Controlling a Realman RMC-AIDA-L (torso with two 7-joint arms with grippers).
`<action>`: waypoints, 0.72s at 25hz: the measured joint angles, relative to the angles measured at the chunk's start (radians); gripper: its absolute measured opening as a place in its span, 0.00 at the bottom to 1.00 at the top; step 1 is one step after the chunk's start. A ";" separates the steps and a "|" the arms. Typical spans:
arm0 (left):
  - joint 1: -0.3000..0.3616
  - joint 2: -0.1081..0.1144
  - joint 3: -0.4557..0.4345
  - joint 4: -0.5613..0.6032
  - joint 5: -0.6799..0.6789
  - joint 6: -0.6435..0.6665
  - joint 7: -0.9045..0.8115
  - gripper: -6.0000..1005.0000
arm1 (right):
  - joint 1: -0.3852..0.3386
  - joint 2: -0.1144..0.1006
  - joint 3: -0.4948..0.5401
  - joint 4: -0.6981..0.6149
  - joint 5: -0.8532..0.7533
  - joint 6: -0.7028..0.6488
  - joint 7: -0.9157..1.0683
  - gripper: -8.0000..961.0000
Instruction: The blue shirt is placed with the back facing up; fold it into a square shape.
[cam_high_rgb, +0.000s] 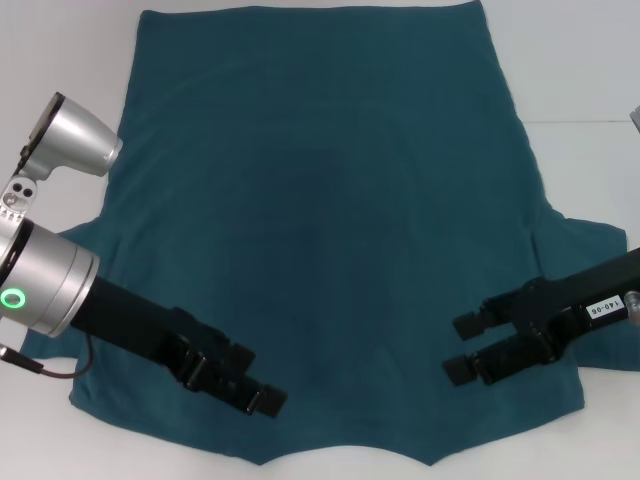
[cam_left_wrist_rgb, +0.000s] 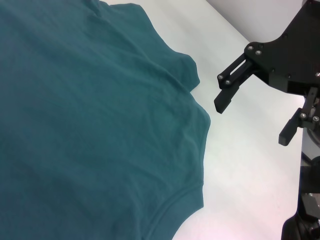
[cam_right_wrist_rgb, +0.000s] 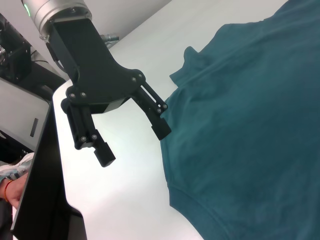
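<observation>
**Ana:** From the head camera, what lies before the robot?

**Ben:** Spread flat across the white table, the blue shirt covers most of the surface, plain side up, its collar edge nearest the robot and its hem at the far side. The left gripper hangs over the near left part of the cloth, close to the shoulder. The right gripper hangs over the near right part, facing inward toward the other.

**Ana:** How do the claws stand?

**Ben:** Both are parted, fingers spread with a plain gap between them, and neither has hold of anything.

**Ana:** And the left wrist camera?

**Ben:** It shows the blue shirt lying on the table, with the curved collar edge and a wavy border of cloth. Farther off, the right gripper shows with its two black fingers held apart, empty, beside the shirt's edge.

**Ana:** The right wrist camera?

**Ben:** It shows the blue shirt on the table. The left gripper is seen across from it, its jaws wide and empty, one finger at the shirt's border, the other over bare table.
</observation>
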 joint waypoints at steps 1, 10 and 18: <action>0.000 0.000 0.000 0.000 0.000 0.000 0.000 0.91 | 0.000 0.000 0.000 0.000 0.000 0.000 0.000 0.92; -0.003 0.000 -0.001 0.001 -0.001 -0.001 -0.003 0.90 | -0.003 0.000 0.000 0.000 0.000 0.000 -0.001 0.92; -0.010 0.000 -0.002 0.002 -0.002 -0.001 -0.005 0.89 | -0.006 0.000 0.000 0.000 0.000 0.001 -0.004 0.92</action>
